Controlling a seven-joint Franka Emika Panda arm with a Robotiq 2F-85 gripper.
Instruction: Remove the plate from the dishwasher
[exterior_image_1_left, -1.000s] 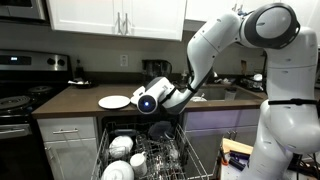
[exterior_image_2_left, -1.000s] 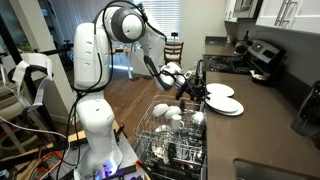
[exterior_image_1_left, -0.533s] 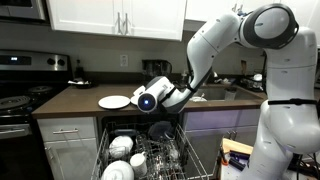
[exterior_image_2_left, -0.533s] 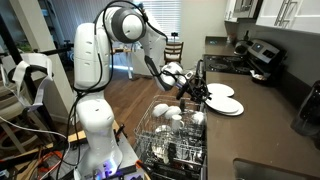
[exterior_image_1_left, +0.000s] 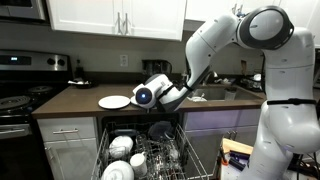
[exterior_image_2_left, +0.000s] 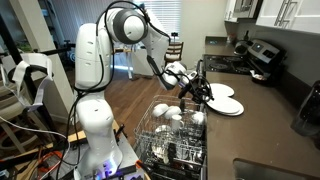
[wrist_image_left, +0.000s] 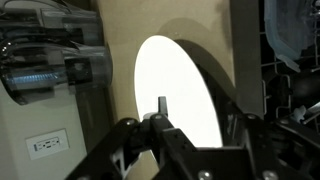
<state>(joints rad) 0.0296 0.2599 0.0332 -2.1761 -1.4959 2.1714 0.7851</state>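
A white plate (exterior_image_1_left: 113, 101) lies flat on the brown countertop (exterior_image_1_left: 75, 100), above the open dishwasher (exterior_image_1_left: 112, 128). It also shows in an exterior view (exterior_image_2_left: 227, 106) and fills the middle of the wrist view (wrist_image_left: 170, 85). My gripper (exterior_image_1_left: 143, 97) (exterior_image_2_left: 205, 93) hovers just over the plate's near edge. Its fingers (wrist_image_left: 203, 115) are spread apart and hold nothing. The dishwasher's pulled-out wire rack (exterior_image_2_left: 150, 140) holds several bowls and cups.
A second white plate (exterior_image_2_left: 220, 90) lies beyond the first. A black stove (exterior_image_1_left: 15, 100) (exterior_image_2_left: 262, 55) stands at the counter's end. A wall outlet (wrist_image_left: 45, 146) and a dark appliance (exterior_image_1_left: 157, 68) sit at the back. The sink (exterior_image_1_left: 215, 92) is beside my arm.
My gripper has drifted a little along the counter above the plate. The plate has not moved.
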